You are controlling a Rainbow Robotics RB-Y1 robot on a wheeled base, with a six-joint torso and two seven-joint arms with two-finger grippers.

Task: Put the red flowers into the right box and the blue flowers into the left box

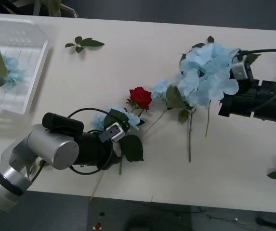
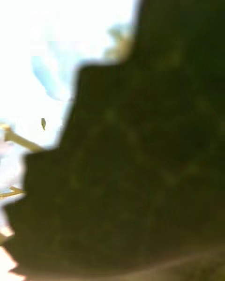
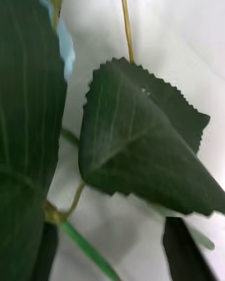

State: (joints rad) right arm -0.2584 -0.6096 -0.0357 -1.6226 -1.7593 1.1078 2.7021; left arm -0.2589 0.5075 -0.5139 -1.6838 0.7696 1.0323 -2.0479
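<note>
Pale-blue fluffy blue flowers [image 1: 206, 72] lie beside one red rose [image 1: 140, 97].

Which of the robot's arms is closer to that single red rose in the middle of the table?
The left. Its pincer is just beside the red rose, among the leaves of a small pale-blue flower. The right pincer is farther off, at the big blue flower cluster.
</note>
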